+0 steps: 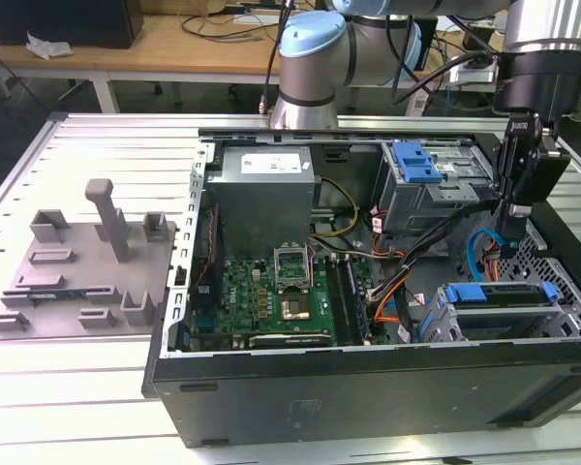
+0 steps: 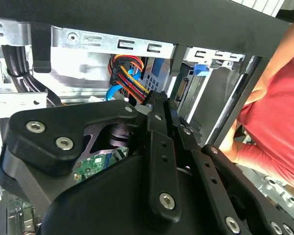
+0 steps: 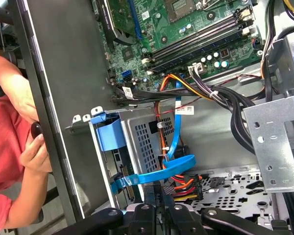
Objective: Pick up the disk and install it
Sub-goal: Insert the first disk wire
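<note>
The disk (image 1: 499, 296) lies flat in the drive cage at the exterior view's lower right of the open computer case (image 1: 368, 387), with blue rails along its edges. In the first wrist view the cage's blue rail end (image 3: 110, 134) and perforated grey wall (image 3: 149, 142) show. My gripper (image 1: 512, 232) hangs above the case's right side, above and behind the cage, fingers down and drawn together with something thin between them. It also shows in the first wrist view (image 3: 160, 193) and the second wrist view (image 2: 159, 98), over blue and orange cables (image 3: 176, 169).
A grey power supply box (image 1: 266, 189), a green motherboard (image 1: 281, 291) and a grey bay with a blue latch (image 1: 416, 160) fill the case. A grey fixture plate (image 1: 87, 262) lies on the table to the exterior view's left. A person's red sleeve (image 2: 274, 122) and hand (image 3: 32, 152) are at the case's wall.
</note>
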Action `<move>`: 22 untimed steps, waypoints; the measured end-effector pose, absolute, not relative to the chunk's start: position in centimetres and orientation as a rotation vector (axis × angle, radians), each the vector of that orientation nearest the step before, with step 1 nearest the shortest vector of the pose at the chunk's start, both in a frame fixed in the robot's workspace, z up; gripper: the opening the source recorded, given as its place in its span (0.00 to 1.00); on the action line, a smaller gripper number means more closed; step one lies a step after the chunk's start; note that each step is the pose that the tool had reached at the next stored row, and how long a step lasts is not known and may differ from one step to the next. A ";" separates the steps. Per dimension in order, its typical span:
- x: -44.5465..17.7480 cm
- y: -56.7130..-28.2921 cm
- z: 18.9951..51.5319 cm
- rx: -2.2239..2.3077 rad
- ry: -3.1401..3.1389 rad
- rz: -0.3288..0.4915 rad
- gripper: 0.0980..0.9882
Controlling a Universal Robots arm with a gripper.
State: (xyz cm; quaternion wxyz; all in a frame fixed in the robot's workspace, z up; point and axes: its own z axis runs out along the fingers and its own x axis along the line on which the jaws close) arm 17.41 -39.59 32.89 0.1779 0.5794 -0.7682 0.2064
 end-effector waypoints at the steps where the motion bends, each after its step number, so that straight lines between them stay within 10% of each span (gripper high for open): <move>1: 17.4 -39.6 32.9 1.639 -2.173 0.584 0.07; 22: 17.6 -40.9 33.8 1.688 -2.144 0.555 0.07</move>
